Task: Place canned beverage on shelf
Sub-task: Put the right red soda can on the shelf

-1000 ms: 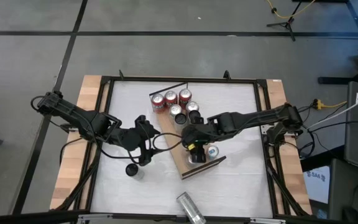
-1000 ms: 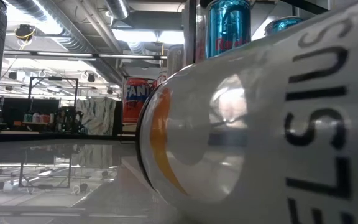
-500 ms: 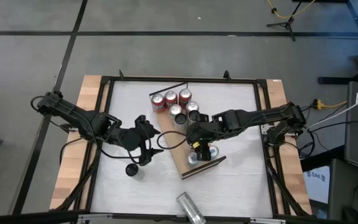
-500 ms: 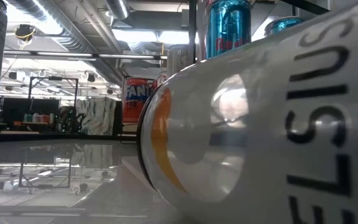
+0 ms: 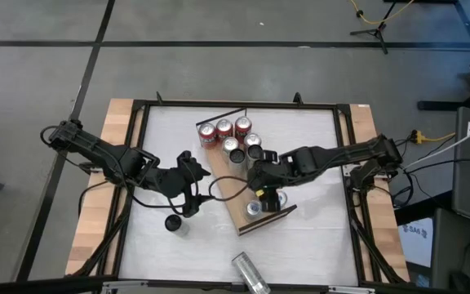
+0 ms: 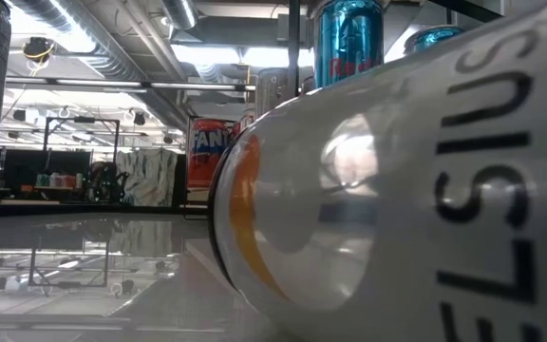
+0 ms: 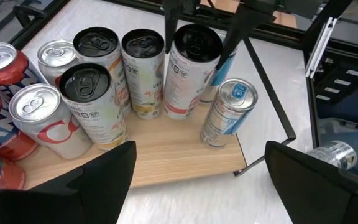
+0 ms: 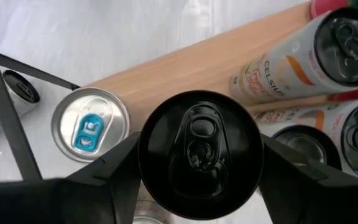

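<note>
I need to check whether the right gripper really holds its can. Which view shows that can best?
The right wrist view: the black-topped can sits between the right gripper's fingers. The left wrist view shows its side; the high view mostly hides it; the low view doesn't show it clearly.

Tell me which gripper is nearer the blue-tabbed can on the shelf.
Right. The right gripper, shut on a black-topped can, is right beside the blue-tabbed can; the left gripper waits open off the shelf.
</note>
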Robot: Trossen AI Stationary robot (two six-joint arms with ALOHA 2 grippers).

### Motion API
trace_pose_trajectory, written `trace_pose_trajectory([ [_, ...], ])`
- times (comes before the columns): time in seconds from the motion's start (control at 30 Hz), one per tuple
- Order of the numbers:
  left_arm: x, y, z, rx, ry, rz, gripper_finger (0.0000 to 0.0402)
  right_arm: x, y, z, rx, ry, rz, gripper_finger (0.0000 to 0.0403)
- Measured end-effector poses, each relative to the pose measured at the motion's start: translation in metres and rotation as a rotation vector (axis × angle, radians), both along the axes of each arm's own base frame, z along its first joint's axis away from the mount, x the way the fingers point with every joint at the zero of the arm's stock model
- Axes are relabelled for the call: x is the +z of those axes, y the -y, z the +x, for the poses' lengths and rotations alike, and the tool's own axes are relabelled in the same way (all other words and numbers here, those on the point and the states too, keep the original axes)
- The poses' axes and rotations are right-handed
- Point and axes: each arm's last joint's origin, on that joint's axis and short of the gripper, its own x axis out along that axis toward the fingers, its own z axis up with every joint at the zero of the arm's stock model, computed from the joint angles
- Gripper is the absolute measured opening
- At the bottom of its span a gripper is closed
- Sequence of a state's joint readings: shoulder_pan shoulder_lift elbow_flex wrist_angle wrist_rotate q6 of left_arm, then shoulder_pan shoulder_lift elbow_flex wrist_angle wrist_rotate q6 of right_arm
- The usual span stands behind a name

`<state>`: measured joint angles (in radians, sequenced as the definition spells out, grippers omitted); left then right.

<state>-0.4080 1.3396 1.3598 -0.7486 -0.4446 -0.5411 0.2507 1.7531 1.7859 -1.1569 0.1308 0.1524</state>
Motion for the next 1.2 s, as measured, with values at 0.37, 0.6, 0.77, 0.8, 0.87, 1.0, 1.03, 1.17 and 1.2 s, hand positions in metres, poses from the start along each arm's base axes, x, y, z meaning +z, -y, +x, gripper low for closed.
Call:
trace_pose_trajectory([
  [0.37,0.000,0.000,0.000,0.004,0.002,-0.005,0.0349,-0.001,-0.015,-0.007,0.012,-0.006,-0.083,0.0253],
  [0.6,0.000,0.000,0.000,0.004,0.002,-0.006,0.0349,0.006,-0.012,-0.013,0.004,0.006,-0.085,0.0253],
  [0.77,0.000,0.000,0.000,0.004,0.002,-0.006,0.0349,0.006,-0.010,-0.019,0.002,0.009,-0.086,0.0251],
  [0.8,0.000,0.000,0.000,0.004,0.002,-0.006,0.0349,0.004,-0.009,-0.021,0.001,0.008,-0.089,0.0251],
  [0.87,0.000,0.000,0.000,0.004,0.003,-0.007,0.0349,-0.001,-0.008,-0.025,-0.002,0.011,-0.090,0.0252],
  [1.0,0.000,0.000,0.000,0.009,0.005,-0.004,0.0349,-0.001,-0.006,-0.031,-0.007,0.086,-0.068,0.0252],
  [1.03,0.000,0.000,0.000,0.013,0.006,-0.001,0.0349,0.000,-0.005,-0.033,-0.005,0.097,-0.066,0.0252],
  [1.17,0.000,0.000,0.000,0.018,0.009,0.003,0.0349,-0.006,-0.003,-0.040,0.002,0.105,-0.067,0.0252],
  [1.2,0.000,0.000,0.000,0.018,0.009,0.003,0.0349,-0.009,-0.002,-0.041,0.004,0.104,-0.068,0.0252],
])
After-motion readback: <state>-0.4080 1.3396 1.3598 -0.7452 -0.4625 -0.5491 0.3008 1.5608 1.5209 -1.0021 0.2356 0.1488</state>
